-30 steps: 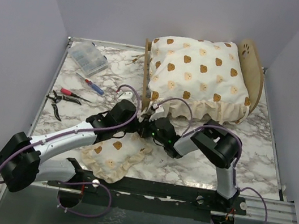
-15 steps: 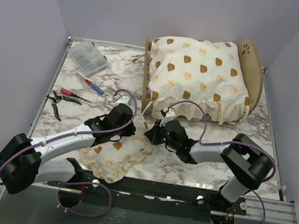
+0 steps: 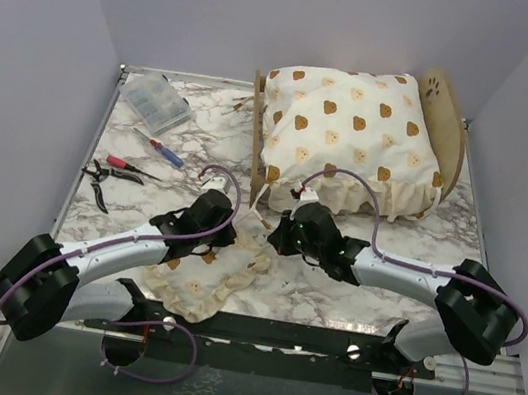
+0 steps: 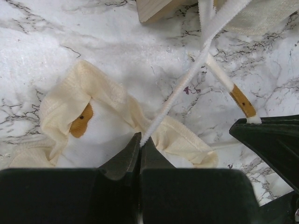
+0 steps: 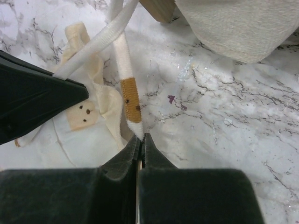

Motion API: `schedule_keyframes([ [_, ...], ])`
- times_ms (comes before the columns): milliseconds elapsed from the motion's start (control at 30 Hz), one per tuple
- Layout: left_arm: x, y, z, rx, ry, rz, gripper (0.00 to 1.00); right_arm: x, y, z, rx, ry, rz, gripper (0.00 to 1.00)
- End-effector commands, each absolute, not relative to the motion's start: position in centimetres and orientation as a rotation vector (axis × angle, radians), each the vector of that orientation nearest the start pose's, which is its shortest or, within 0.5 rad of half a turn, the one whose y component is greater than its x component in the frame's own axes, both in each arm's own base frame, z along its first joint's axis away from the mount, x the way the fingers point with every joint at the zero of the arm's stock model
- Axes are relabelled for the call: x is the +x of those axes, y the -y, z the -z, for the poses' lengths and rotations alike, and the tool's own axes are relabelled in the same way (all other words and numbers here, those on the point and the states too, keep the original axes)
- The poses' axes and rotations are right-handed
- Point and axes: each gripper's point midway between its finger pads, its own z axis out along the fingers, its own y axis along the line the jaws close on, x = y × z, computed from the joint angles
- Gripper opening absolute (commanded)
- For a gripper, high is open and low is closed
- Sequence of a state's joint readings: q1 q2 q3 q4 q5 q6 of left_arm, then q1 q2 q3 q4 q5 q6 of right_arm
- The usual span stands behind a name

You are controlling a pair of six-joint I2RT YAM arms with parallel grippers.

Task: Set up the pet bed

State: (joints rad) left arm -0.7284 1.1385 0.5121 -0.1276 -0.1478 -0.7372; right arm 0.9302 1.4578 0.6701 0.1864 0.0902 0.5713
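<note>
Pet bed (image 3: 448, 112), sitting beyond the small pillow (image 3: 202, 276), is having its cushion (image 3: 346, 130) secured: left gripper (image 4: 140, 138) and right gripper (image 5: 141, 138), each pinched tight on a tie (image 4: 187, 78), are drawing them farther apart than before, probably for knotting.

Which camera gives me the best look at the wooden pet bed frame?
Top external: it shows the pet bed end to end, headboard with paw cutout on the right, footboard on the left, bear-print cushion lying on it. Each wrist view catches only one wooden corner at its top edge.
</note>
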Motion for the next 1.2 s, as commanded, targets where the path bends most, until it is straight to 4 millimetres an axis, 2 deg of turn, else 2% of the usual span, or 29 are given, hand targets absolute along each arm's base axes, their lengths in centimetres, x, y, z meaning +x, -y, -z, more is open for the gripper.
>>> schedule_keyframes([
  [0,22.4,20.8,-6.1,-0.05,-2.401,0.573,0.0,20.7,-31.3,-7.2,-0.429,-2.379,-0.723,0.01],
  [100,22.5,20.8,-6.2,-0.041,-2.393,0.569,0.0,20.7,-30.9,-7.7,-0.438,-2.4,-0.691,0.01],
  [233,22.5,20.4,-6.3,-0.048,-2.383,0.554,0.0,22.6,-27.2,-7.4,-0.429,-2.409,-0.374,0.01],
  [300,22.5,20.4,-6.4,-0.047,-2.382,0.555,0.0,23.7,-25.3,-8.0,-0.444,-2.397,-0.201,0.01],
  [367,22.5,20.4,-6.5,-0.041,-2.382,0.555,0.0,24.7,-24.4,-9.4,-0.463,-2.37,-0.095,0.01],
  [500,22.8,20.8,-7.1,-0.025,-2.369,0.564,0.0,25.1,-26.2,-12.1,-0.555,-2.36,-0.143,0.01],
  [600,22.9,21.0,-7.4,-0.017,-2.365,0.578,0.0,24.2,-27.6,-12.7,-0.6,-2.396,-0.233,0.05],
  [700,22.7,21.1,-7.1,-0.012,-2.377,0.583,0.0,23.0,-28.0,-11.2,-0.609,-2.451,-0.293,0.11],
  [933,22.1,21.3,-5.8,0.011,-2.423,0.587,0.0,19.8,-25.7,-4.4,-0.569,-2.623,-0.261,0.25],
  [1033,22.1,21.3,-5.7,0.012,-2.424,0.588,0.0,19.4,-25.7,-3.5,-0.561,-2.644,-0.265,0.32],
  [1167,22.1,21.5,-5.6,0.016,-2.428,0.595,0.0,19.4,-26.2,-3.4,-0.57,-2.654,-0.288,0.38],
])
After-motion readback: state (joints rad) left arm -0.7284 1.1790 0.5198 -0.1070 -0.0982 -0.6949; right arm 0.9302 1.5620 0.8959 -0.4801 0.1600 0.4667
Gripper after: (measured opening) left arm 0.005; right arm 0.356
